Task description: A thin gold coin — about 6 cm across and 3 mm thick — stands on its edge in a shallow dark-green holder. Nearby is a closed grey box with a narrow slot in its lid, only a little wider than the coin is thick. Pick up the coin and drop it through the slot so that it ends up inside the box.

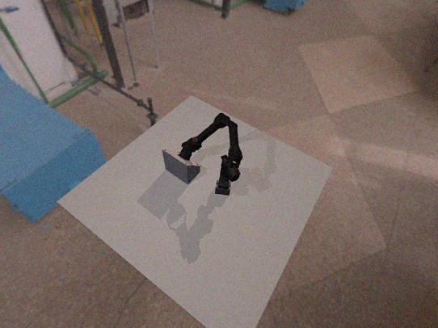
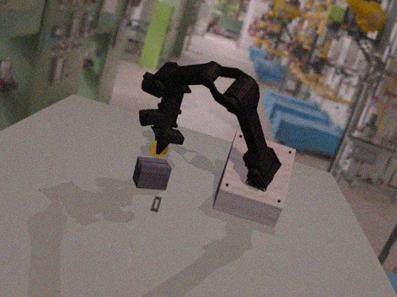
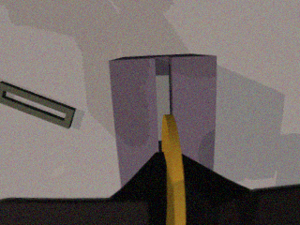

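Coin, thin and gold, is clamped upright between the jaws, held clear of the grey box and apart from its lid. Its long axis, seen edge-on in the wrist view, is turned nearly along the slot, with a slight lean across it; the forward tip is shown over the slot's right-hand border, and the rest is trailed toward the box's near end in that view. The dark-green holder is left vacant, to the left of the box in the wrist view. By judgement, carrying is nearly done and alignment is now in hand: a small shift along the slot and slightly leftward in that view seems to be needed before lowering. If the lean is not corrected, the rim could be caught on the lid.
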You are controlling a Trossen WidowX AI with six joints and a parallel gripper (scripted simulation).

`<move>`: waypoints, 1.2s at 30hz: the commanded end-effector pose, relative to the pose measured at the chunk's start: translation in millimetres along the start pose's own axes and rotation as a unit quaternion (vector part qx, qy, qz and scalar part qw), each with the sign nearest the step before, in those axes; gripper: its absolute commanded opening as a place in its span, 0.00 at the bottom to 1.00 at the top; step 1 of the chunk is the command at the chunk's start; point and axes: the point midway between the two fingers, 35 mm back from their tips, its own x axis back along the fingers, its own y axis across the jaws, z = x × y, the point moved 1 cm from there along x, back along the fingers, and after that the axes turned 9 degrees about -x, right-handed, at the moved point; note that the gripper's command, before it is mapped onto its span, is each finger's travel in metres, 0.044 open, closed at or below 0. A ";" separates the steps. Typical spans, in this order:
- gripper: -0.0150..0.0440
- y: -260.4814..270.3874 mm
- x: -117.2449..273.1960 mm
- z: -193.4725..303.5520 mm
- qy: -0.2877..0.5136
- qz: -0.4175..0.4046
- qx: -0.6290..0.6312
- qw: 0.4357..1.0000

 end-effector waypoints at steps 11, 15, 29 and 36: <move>0.25 -1.7 2.2 -3.4 0.000 0.001 0.009 1.000; 0.25 -1.3 1.7 -1.5 0.000 0.000 0.008 1.000; 0.25 -0.8 -3.0 -1.0 0.000 -0.001 0.001 1.000; 0.25 -0.4 -5.9 0.6 0.000 -0.001 -0.001 1.000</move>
